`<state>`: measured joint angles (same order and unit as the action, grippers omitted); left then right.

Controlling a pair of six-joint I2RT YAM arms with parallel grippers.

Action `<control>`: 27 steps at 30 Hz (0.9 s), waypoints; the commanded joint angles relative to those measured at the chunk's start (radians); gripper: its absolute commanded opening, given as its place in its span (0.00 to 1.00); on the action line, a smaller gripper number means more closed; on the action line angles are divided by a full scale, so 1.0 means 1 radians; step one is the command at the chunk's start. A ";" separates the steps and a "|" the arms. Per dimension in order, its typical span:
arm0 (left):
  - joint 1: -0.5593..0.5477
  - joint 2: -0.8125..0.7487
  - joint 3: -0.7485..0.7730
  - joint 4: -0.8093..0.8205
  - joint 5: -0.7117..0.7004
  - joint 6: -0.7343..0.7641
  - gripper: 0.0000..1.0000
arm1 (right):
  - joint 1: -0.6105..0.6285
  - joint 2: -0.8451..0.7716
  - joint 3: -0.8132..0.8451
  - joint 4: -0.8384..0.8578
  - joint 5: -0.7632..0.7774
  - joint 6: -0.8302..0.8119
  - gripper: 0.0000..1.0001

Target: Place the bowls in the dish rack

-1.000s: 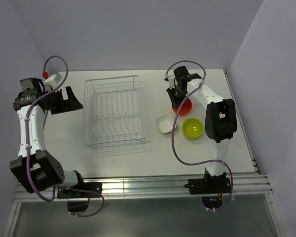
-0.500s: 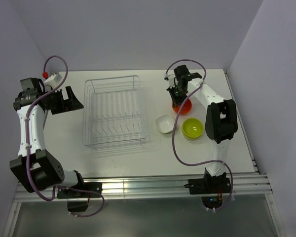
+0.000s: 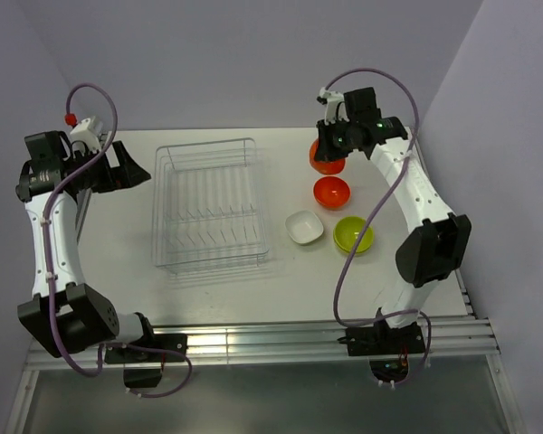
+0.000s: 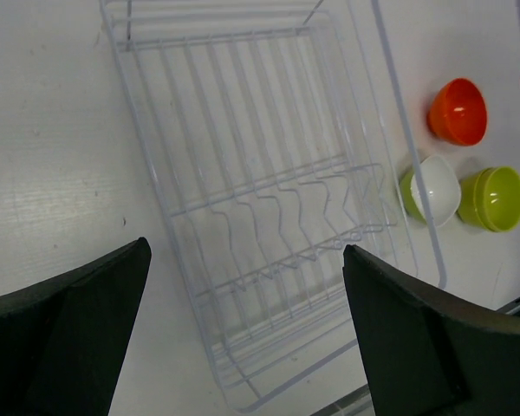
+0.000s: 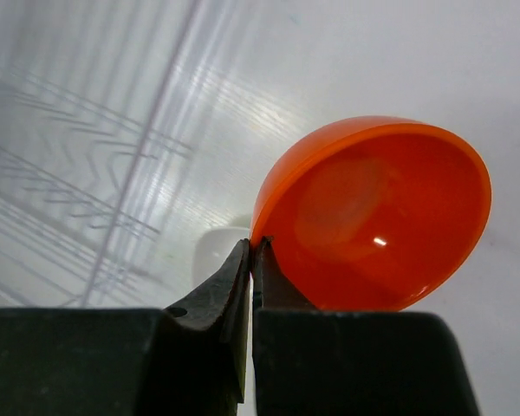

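- Lime-green bowl point(image 3: 354, 235) and white bowl point(image 3: 305, 227): upright on the table point(image 3: 253, 289), lower right of centre, near each other but apart.
- Dish rack point(image 3: 208, 203): centre-left of the frame, apart from every bowl.
- Resting orange bowl point(image 3: 332, 192): on the table, just above the white bowl in the frame.
- Left jaws: spread wide at the left edge, level with the rack's upper end, gripping nothing.
- Right jaws: pressed together on the rim of the held orange bowl point(image 5: 373, 217), upper right of centre. The bowl is tilted and clear of the table, its body to the right of the jaws in the wrist view.
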<state>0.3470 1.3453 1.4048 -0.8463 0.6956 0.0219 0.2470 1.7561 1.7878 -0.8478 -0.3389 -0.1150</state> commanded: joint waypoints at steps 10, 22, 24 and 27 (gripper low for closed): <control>-0.206 -0.199 -0.098 0.636 0.066 -0.303 0.99 | -0.028 -0.193 -0.071 0.545 -0.439 0.611 0.00; -0.589 -0.183 -0.181 0.892 -0.295 -0.497 0.99 | 0.055 -0.158 -0.200 1.158 -0.404 1.283 0.00; -0.624 -0.166 -0.176 0.888 -0.312 -0.505 0.99 | 0.077 -0.145 -0.206 1.176 -0.399 1.321 0.00; -0.674 -0.137 -0.158 0.875 -0.327 -0.479 0.99 | 0.115 -0.138 -0.228 1.181 -0.391 1.350 0.00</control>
<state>-0.2924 1.1915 1.2190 -0.0242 0.4252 -0.4438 0.3283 1.6188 1.5497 0.1978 -0.7433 1.1210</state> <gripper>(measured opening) 0.995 0.021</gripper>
